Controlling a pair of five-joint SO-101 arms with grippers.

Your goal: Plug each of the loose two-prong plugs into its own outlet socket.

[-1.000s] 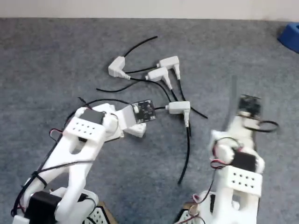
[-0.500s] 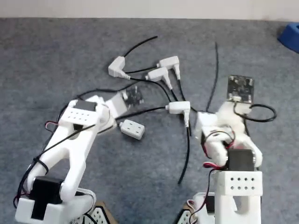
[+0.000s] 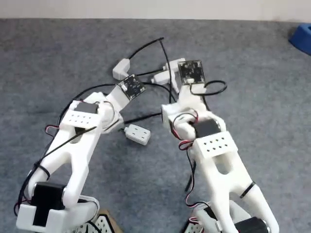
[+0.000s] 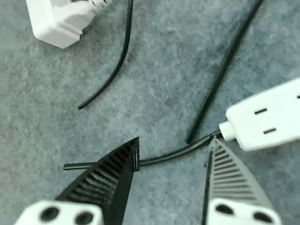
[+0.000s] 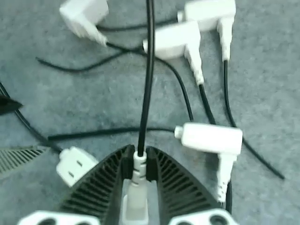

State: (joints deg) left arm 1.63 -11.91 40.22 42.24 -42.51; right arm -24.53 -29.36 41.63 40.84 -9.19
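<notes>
The left arm [image 3: 80,141] rises from the near left corner and leans in toward the middle, its wrist [image 3: 130,87] pitched downward and its jaws partly open. The right arm [image 3: 216,150] stretches forward from the near right, its wrist [image 3: 190,73] close beside the left one, jaws pressed together on a white plug's cord.

Place: a robotics lab bench.
Machines: left arm [image 3: 73,150] and right arm [image 3: 221,160], both white plastic, with bare circuit boards [image 3: 191,72] at the wrists and exposed red and black wires [image 3: 182,141].
Surface: grey carpet-like mat [image 3: 48,58] across the table.
Props: white plugs [image 3: 121,69] fitted into outlet blocks, black cords [image 3: 141,48] and an empty outlet block [image 3: 136,134] strewn about.
Edges: pale wall [image 3: 146,8]; a blue thing [image 3: 302,39], too cut off to identify.
</notes>
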